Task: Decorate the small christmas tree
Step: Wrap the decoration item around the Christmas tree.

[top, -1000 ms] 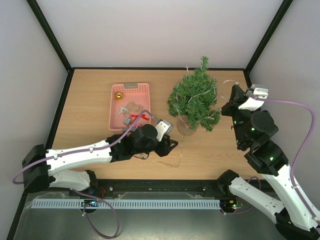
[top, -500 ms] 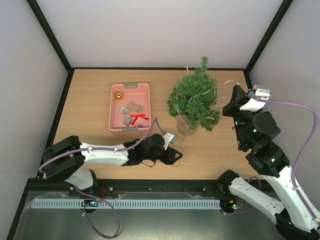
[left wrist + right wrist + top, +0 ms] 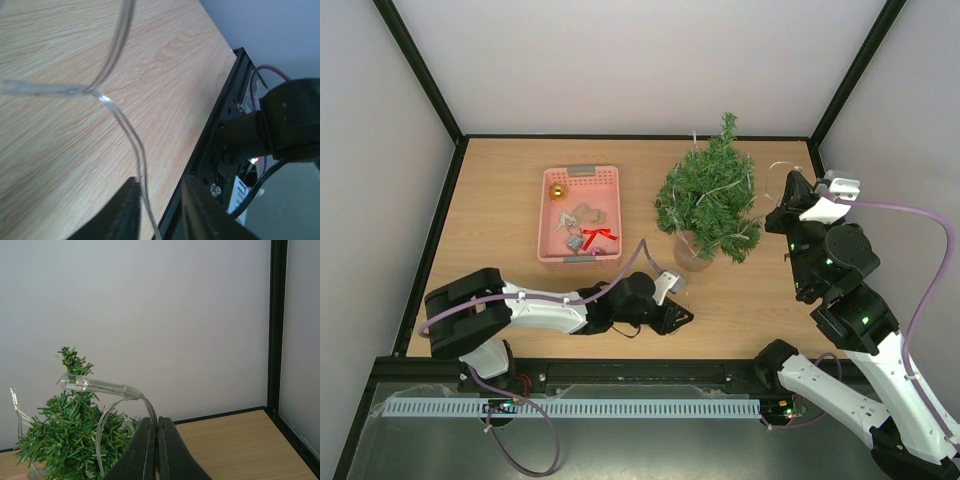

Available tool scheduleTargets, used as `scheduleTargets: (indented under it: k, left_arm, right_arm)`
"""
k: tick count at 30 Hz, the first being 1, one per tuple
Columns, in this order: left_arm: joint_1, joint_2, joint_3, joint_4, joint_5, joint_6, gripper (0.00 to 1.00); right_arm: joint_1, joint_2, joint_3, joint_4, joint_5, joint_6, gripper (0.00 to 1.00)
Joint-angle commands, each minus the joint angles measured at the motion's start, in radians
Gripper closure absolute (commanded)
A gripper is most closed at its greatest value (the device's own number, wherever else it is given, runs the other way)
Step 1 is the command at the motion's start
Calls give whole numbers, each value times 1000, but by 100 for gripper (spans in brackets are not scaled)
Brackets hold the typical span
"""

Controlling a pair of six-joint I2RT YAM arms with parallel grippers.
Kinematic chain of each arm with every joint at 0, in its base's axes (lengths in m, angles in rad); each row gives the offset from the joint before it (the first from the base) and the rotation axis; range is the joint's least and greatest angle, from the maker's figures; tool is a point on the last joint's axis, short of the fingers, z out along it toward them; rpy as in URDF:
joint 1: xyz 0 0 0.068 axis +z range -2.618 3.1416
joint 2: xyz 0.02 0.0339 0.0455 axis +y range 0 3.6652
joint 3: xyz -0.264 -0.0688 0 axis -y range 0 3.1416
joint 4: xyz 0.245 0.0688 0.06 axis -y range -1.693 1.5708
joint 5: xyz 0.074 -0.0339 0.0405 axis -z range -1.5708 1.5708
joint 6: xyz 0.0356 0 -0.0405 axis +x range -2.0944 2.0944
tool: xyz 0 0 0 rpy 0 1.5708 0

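The small christmas tree (image 3: pixel 708 205) stands right of the table's centre, with a clear light string (image 3: pixel 725 186) draped over its branches. My right gripper (image 3: pixel 792 192) hovers just right of the tree, shut on the string's thin wires (image 3: pixel 150 412); a clear bulb (image 3: pixel 85 384) sticks out above the fingers, and the tree (image 3: pixel 65 440) fills the lower left of the right wrist view. My left gripper (image 3: pixel 686 318) lies low near the table's front edge. Its jaws stand apart around the wire's other stretch (image 3: pixel 131 137), which runs along the left finger (image 3: pixel 122 212).
A pink basket (image 3: pixel 547 215) left of the tree holds a gold ball (image 3: pixel 558 191), a red bow (image 3: pixel 599 236) and silver ornaments. The black frame rail (image 3: pixel 220 125) runs along the table's front edge, right beside the left gripper.
The left arm has swung down and to the right along the table's front edge, its gripper dropping low over the wire and its jaws narrowing. The right arm has kept still.
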Motion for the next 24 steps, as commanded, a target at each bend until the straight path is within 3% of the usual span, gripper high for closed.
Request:
scheduleTargets:
  k: [1,4,16,24]
  left_arm:
    - [-7,-13,-18,69,18,39,86]
    - [-7,-48,-8,11,1,82,97]
    - [-8,-534,120,-503,-486,282,98]
    - [-6,-598,395,-676,-767,621,98]
  right_arm:
    - [-3,-18,-14,28,19,-10,98]
    - [-3,-25,-16,33,20,-13,98]
    - [-3,-24,48,-3,15,3,98]
    - [-3,52,63,-25,119,-41,98]
